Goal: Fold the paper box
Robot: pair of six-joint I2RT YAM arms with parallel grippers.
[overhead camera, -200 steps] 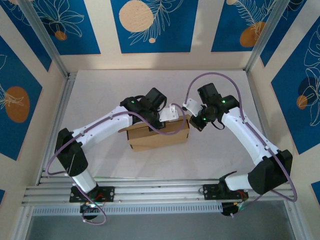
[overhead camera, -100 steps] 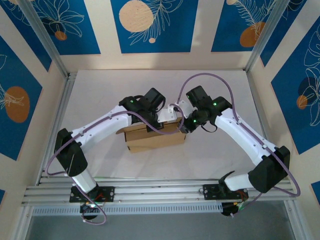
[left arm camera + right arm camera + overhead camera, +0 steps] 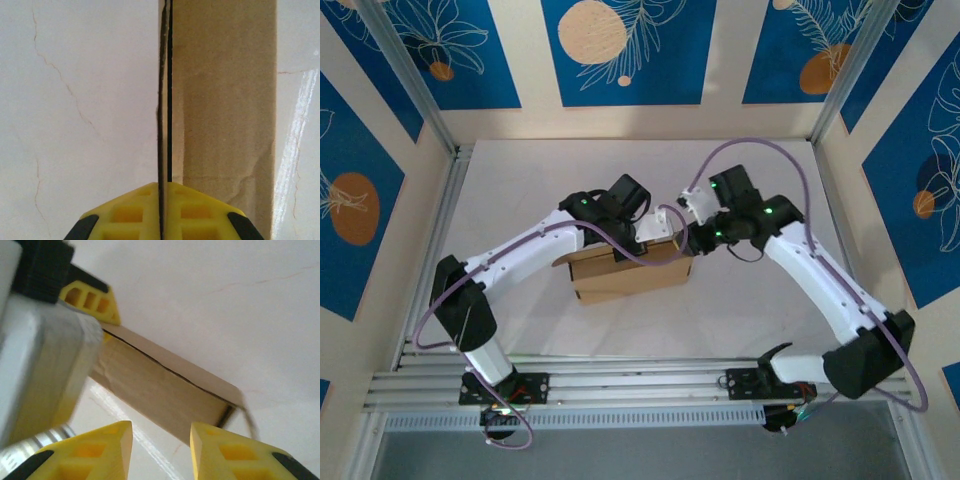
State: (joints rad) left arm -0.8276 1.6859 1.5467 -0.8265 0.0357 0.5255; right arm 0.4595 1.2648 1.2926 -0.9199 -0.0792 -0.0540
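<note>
The paper box (image 3: 630, 275) is a brown cardboard mailer in the middle of the white table, standing on a long side. My left gripper (image 3: 665, 228) is on its top long edge, near the middle. In the left wrist view the yellow jaws (image 3: 164, 187) are shut on the thin edge of an upright cardboard panel (image 3: 165, 100), with the box's broad face (image 3: 225, 100) to the right. My right gripper (image 3: 692, 240) hovers just off the box's right end. It is open (image 3: 161, 432) with nothing between its fingers, and the box (image 3: 160, 385) lies beyond them.
The left gripper's body (image 3: 45, 365) and one yellow finger (image 3: 92, 300) crowd the left of the right wrist view. Bare white table (image 3: 620, 170) surrounds the box. An aluminium rail (image 3: 620, 380) runs along the near edge, and blue patterned walls enclose the other sides.
My right gripper has opened and moved in toward the box's right end, beside the left gripper. The box has shifted slightly to the left. The left gripper has kept its grip.
</note>
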